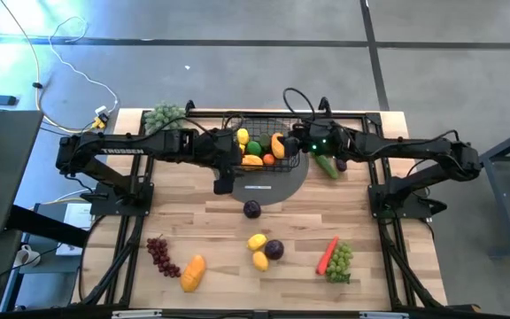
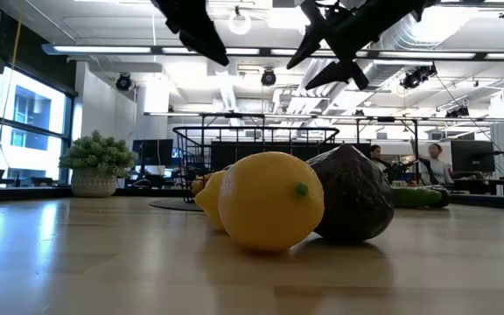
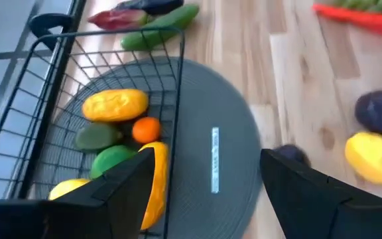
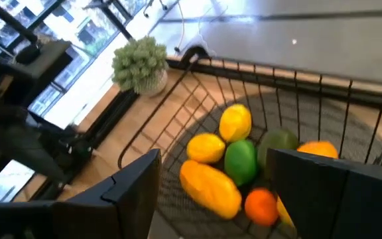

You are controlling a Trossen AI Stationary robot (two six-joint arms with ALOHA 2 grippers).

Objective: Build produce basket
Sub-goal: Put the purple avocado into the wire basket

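**Operator:** Pincers first. On my left side the left pincer hangs over the near left corner of the basket, its fingers spread apart with nothing between them.

**Observer:** And the basket itself?

**Operator:** I see it at the far middle of the worktop, sitting on a grey round disc. Inside I count a lemon, a green fruit, a small orange one and a long orange-yellow piece, among others.

**Observer:** What is loose on the wood?

**Operator:** Starting at my near left: red grapes, then a mango. A dark plum lies just near of the disc. Nearer still, two lemons touch a second dark plum. Right of those, a carrot lies against green grapes.

**Observer:** The right arm?

**Operator:** The right pincer is above the basket's far right corner, fingers parted and empty. A cucumber lies just right of the basket. A pale green bushy cluster stands at the far left corner.
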